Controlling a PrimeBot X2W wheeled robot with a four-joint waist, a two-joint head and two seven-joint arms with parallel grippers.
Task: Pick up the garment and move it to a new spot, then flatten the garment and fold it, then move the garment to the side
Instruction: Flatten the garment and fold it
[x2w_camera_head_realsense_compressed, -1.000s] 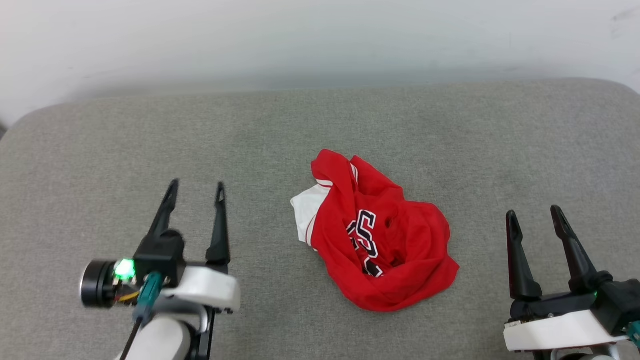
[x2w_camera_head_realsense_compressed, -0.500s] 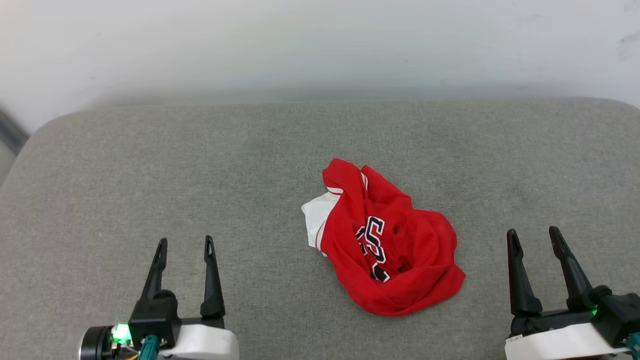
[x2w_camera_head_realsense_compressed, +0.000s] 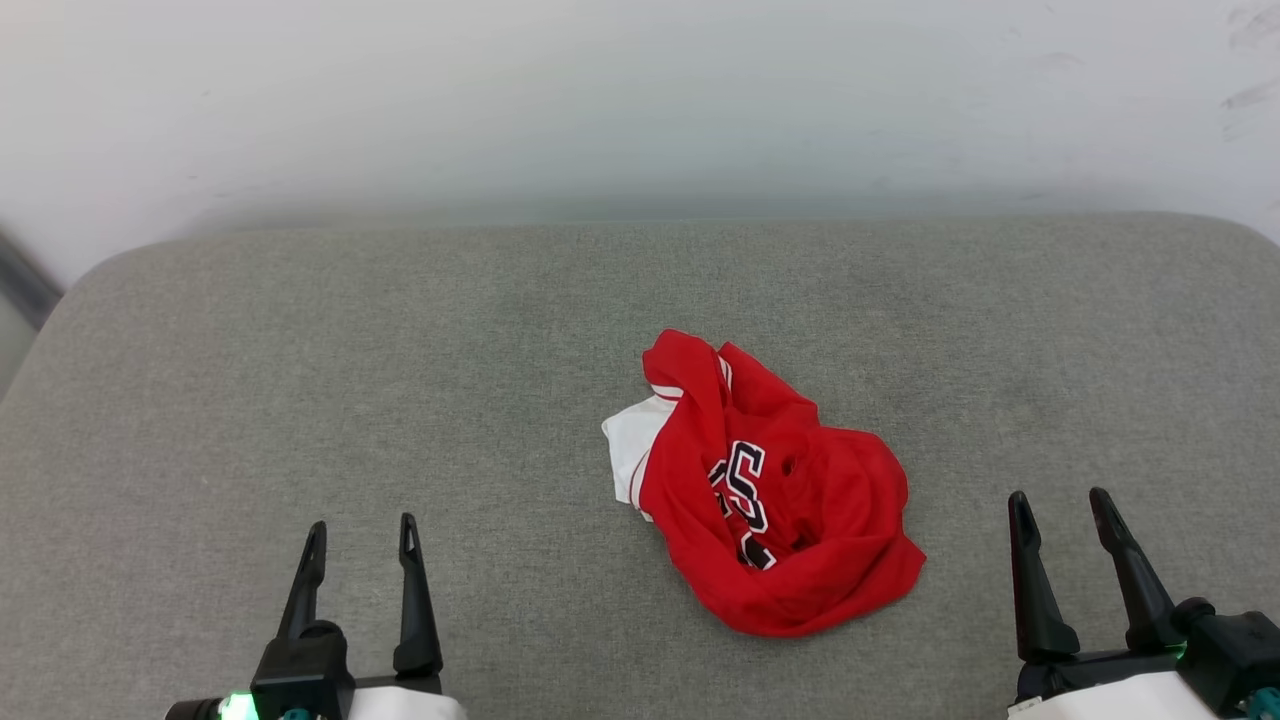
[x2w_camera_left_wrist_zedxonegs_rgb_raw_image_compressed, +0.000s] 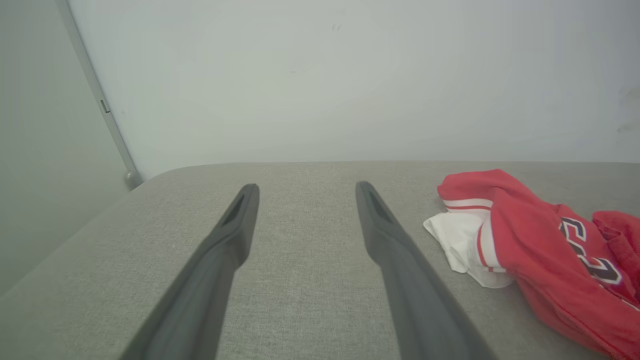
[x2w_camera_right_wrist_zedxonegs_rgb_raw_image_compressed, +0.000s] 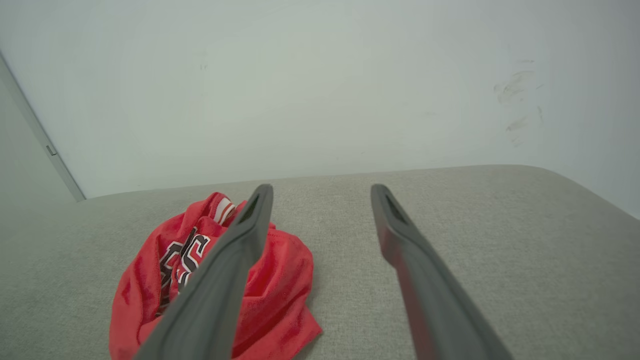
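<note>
The garment (x2w_camera_head_realsense_compressed: 780, 490) lies crumpled in a heap near the middle of the grey padded surface: red cloth, a white sleeve poking out on its left, black white-outlined letters on top. My left gripper (x2w_camera_head_realsense_compressed: 361, 530) stands open at the lower left, well clear of it. At the lower right my right gripper (x2w_camera_head_realsense_compressed: 1058, 499) is open too, just right of the heap. The left wrist view has the garment (x2w_camera_left_wrist_zedxonegs_rgb_raw_image_compressed: 540, 250) off to the right of my open left gripper (x2w_camera_left_wrist_zedxonegs_rgb_raw_image_compressed: 305, 186). In the right wrist view the garment (x2w_camera_right_wrist_zedxonegs_rgb_raw_image_compressed: 280, 280) lies partly behind one finger of my right gripper (x2w_camera_right_wrist_zedxonegs_rgb_raw_image_compressed: 322, 187).
The grey padded surface (x2w_camera_head_realsense_compressed: 300, 380) has rounded corners and ends at a pale wall (x2w_camera_head_realsense_compressed: 640, 100) at the back. A thin metal strip (x2w_camera_left_wrist_zedxonegs_rgb_raw_image_compressed: 95, 95) runs up the wall past the surface's left end.
The head camera has tilted, so the whole scene sits lower in view. My left gripper has drawn back toward the bottom edge. The garment lies as before.
</note>
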